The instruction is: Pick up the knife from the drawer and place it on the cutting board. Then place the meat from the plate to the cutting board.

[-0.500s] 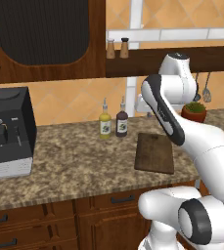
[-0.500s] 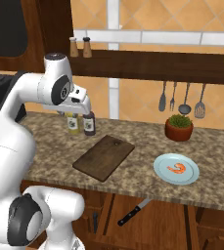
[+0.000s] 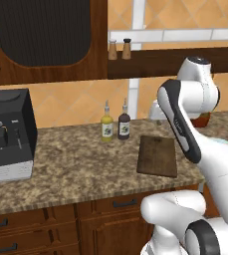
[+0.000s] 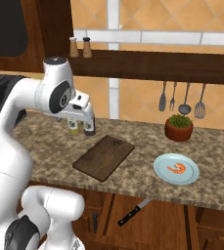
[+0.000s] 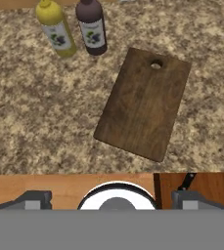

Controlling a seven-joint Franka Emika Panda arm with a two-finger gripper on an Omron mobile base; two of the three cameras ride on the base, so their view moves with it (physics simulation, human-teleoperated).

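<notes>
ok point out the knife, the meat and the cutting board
knife [image 4: 134, 213], right base view, on the black handle near the blade
meat [image 4: 177, 169], right base view, middle of the curled piece
cutting board [image 5: 144, 102], hand view, centre of its top face

A rendered home kitchen. A speckled granite desk [image 4: 133, 141] runs beneath orange tiled walls, on reddish-brown cabinets with black bar handles. Below the pincer [image 5: 111, 197] lies a wooden cutting board [image 5: 144, 102], with two condiment bottles [image 5: 77, 27] just beyond it. Farther along the desk from the pincer sit a light blue plate [image 4: 191, 177], a potted herb [image 4: 179, 127] and ladles and spatulas [image 4: 182, 100] hanging under a dark shelf carrying shakers [image 4: 79, 47]. A black appliance [image 3: 6, 134] stands at the other end.
</notes>
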